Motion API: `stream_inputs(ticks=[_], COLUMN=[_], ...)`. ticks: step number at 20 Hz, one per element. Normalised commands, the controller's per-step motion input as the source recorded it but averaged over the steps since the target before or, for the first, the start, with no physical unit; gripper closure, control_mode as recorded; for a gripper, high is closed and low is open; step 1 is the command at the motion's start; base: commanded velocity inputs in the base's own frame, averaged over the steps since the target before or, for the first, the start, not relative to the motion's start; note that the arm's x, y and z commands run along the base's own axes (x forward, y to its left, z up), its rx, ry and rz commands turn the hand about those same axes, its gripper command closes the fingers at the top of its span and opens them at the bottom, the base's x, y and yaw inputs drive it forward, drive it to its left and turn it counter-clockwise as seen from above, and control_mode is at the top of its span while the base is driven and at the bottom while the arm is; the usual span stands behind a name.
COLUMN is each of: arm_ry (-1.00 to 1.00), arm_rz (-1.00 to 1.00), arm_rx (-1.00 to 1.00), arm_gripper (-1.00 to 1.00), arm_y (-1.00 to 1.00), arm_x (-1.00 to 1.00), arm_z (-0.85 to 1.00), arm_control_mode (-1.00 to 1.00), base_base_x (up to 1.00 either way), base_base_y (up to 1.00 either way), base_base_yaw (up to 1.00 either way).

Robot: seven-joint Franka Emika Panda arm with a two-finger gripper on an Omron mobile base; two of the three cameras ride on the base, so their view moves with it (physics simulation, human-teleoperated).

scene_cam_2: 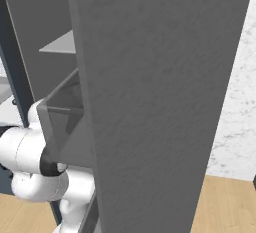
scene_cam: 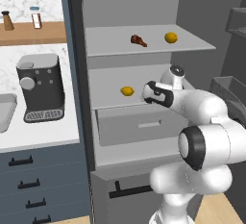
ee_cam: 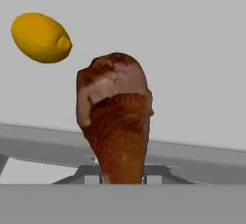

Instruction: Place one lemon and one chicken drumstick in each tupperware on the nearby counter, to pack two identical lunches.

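Note:
In the hand view a reddish-brown chicken drumstick (ee_cam: 116,122) stands bulbous end up between my fingertips, and my gripper (ee_cam: 122,177) is shut on its thin end. A lemon (ee_cam: 41,37) lies just beyond it to the upper left. From the left base view my hand (scene_cam: 157,94) reaches onto the fridge's lower shelf, next to that lemon (scene_cam: 127,91). The upper shelf holds a second drumstick (scene_cam: 139,40) and a second lemon (scene_cam: 170,37). A grey tupperware (scene_cam: 6,113) shows at the left edge, on the white counter (scene_cam: 48,131).
A dark coffee machine (scene_cam: 40,88) stands on the counter beside the open fridge. A grey drawer (scene_cam: 139,124) sits under the lower shelf. The open fridge door (scene_cam_2: 160,102) stands close on the right side. A wooden wall shelf (scene_cam: 33,33) carries bottles.

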Motion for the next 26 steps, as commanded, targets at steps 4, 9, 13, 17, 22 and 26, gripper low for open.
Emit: stream_inputs(ticks=[4, 9, 13, 17, 22, 26], arm_ry=[0.01, 0.07, 0.10, 0.08, 0.03, 0.01], arm_rz=[0.00, 0.00, 0.00, 0.00, -0.01, -0.03], arm_rx=[0.00, 0.00, 0.00, 0.00, 0.00, 0.00], arm_gripper=[1.00, 1.00, 1.00, 1.00, 1.00, 1.00], arm_y=[0.00, -0.02, -0.02, 0.00, 0.00, 0.00], arm_x=[-0.72, -0.95, -1.00, -1.00, -1.00, -1.00], arm_z=[1.00, 0.94, 0.61, 0.36, 0.04, -0.04], arm_control_mode=[-1.00, -1.00, -1.00, -1.00, -1.00, -1.00], base_base_x=[0.00, 0.00, 0.00, 0.00, 0.00, 0.00], base_base_y=[0.00, 0.00, 0.00, 0.00, 0.00, 0.00], base_base_yaw=[0.00, 0.00, 0.00, 0.00, 0.00, 0.00])
